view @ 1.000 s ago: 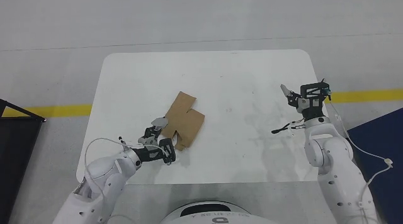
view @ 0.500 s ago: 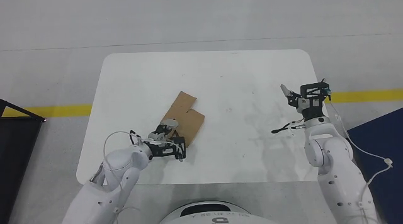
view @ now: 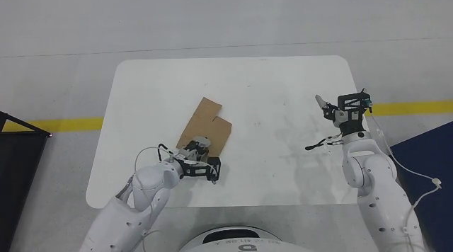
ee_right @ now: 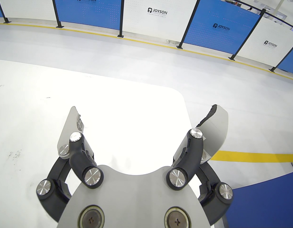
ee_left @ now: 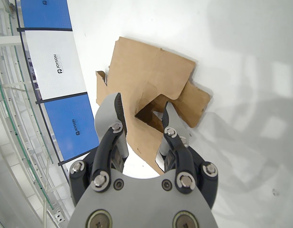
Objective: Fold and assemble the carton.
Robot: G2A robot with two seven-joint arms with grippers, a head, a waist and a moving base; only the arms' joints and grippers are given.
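Left tool (ee_left: 141,100) — half open — astride the near flap of the flat carton (ee_left: 148,72)

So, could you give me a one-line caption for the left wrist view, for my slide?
Left pincer, jaws apart, at one end of the brown carton lying on the white table.

Bright, even light falls from overhead. In the right wrist view the white table (ee_right: 127,110) glares almost to blank white. The carton (ee_left: 148,72) throws only a thin, soft shadow along its edge. Both wrist views bend straight lines near their borders, and the fence panels (ee_left: 54,55) curve strongly.
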